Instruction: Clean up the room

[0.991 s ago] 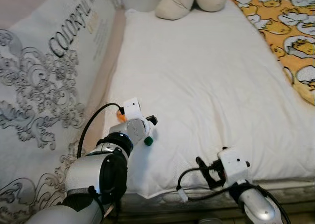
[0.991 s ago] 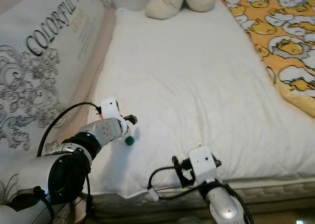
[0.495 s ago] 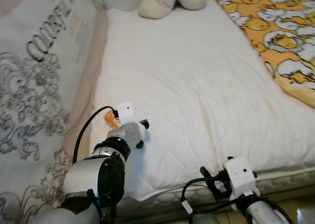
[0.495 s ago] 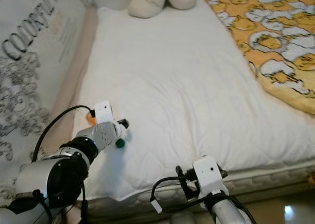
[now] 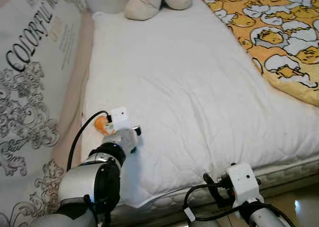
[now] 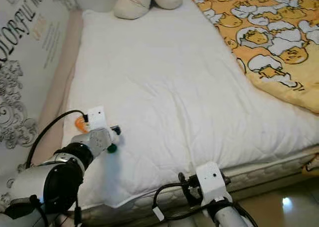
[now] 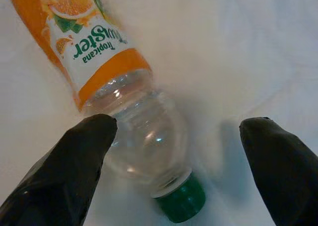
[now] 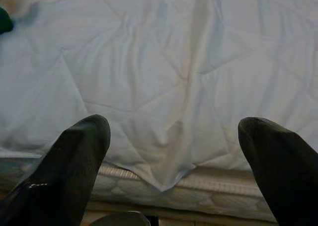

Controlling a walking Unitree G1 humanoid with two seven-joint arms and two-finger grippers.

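We observe a Tropicana Twister orange drink bottle lying on its side on the white quilted bedcover, near the bed's left edge and close to the foot end. The bottle carries an orange label and a green cap; its clear neck section appears empty.

We see the left gripper positioned directly above the bottle's neck, at the near left corner of the bedcover. Its two black fingers stand wide apart, one on each side of the neck and cap. The fingers straddle the bottle without closing on it; one finger lies just beside the clear shoulder of the bottle, and we cannot tell whether it touches. From the head camera, the orange label shows just beside the wrist housing of the left arm.

We see the right gripper held low at the foot of the bed, beside the mattress edge. Its fingers are likewise spread wide and hold nothing.

Further reference items: a yellow duck-print blanket covers the right side of the bed, a cream plush toy rests at the head end, and a printed grey-and-white panel runs along the left side.
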